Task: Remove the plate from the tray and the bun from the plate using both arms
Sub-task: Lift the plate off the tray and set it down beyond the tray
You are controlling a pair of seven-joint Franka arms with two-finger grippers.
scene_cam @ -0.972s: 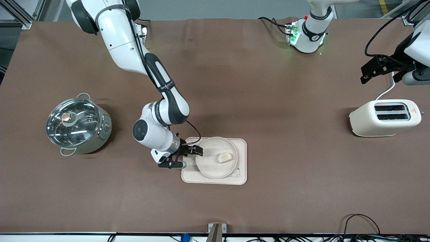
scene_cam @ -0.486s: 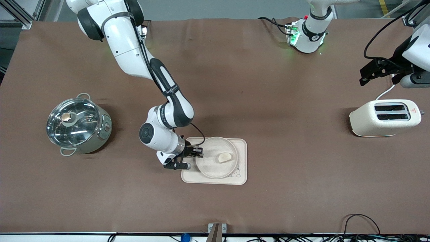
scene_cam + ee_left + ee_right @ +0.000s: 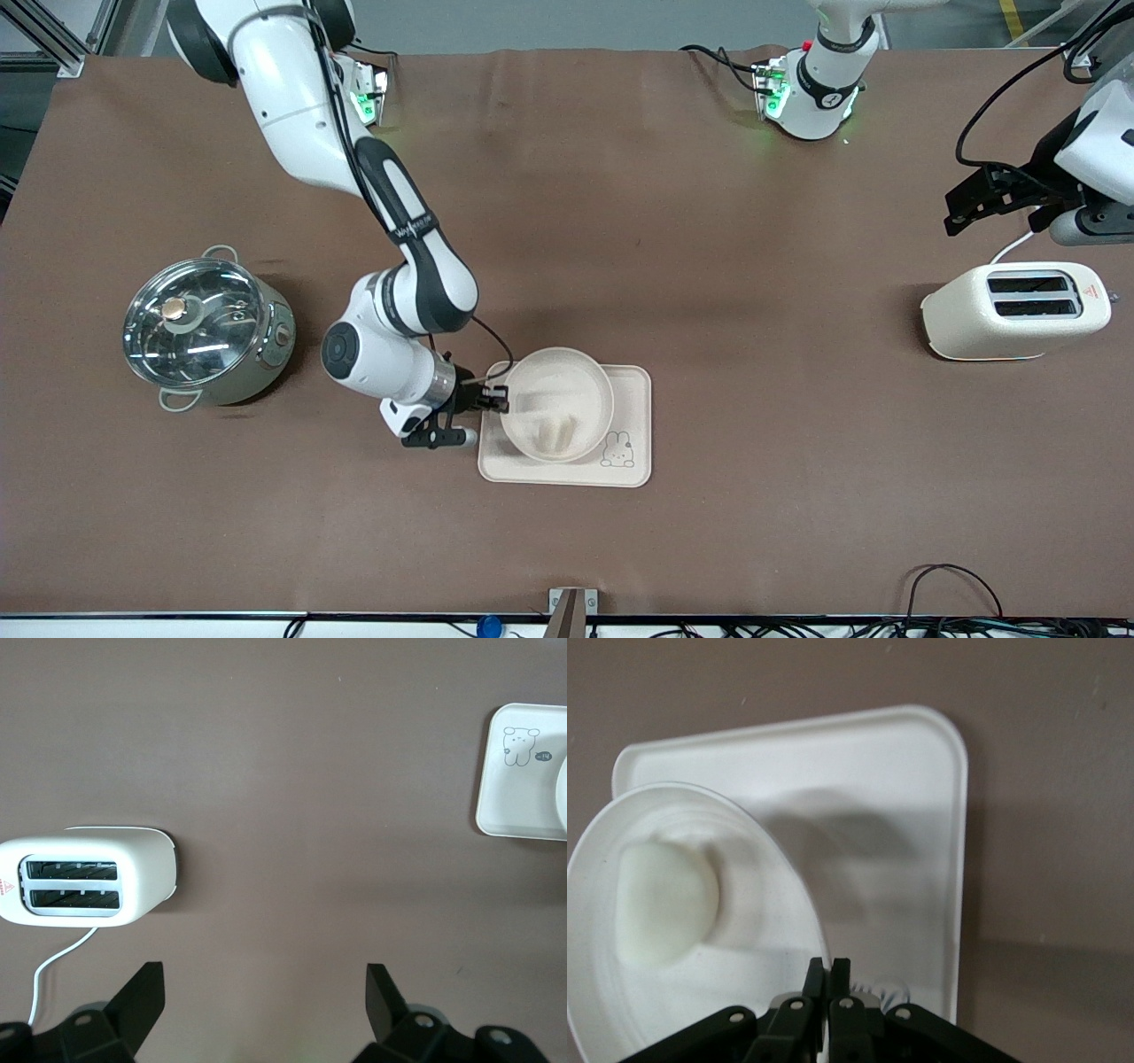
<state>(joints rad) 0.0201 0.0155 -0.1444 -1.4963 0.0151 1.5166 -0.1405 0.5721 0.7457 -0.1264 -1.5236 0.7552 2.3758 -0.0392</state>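
The round cream plate hangs tilted over the rabbit tray, lifted off it. My right gripper is shut on the plate's rim at the side toward the right arm's end. The pale bun lies inside the plate, at its part nearest the front camera. In the right wrist view the fingertips of the right gripper pinch the plate, with the bun resting in the bowl and the tray beneath. My left gripper waits open in the air near the toaster, and the left wrist view shows the left gripper with nothing between its fingers.
A cream toaster with a white cord stands at the left arm's end of the table, also in the left wrist view as the toaster. A steel pot with a glass lid stands at the right arm's end. The tray's corner shows in the left wrist view.
My right gripper closed on the plate's rim, then raised and tilted the plate toward the right arm's end. The bun slid across the plate toward the front camera. The rabbit drawing is now uncovered.
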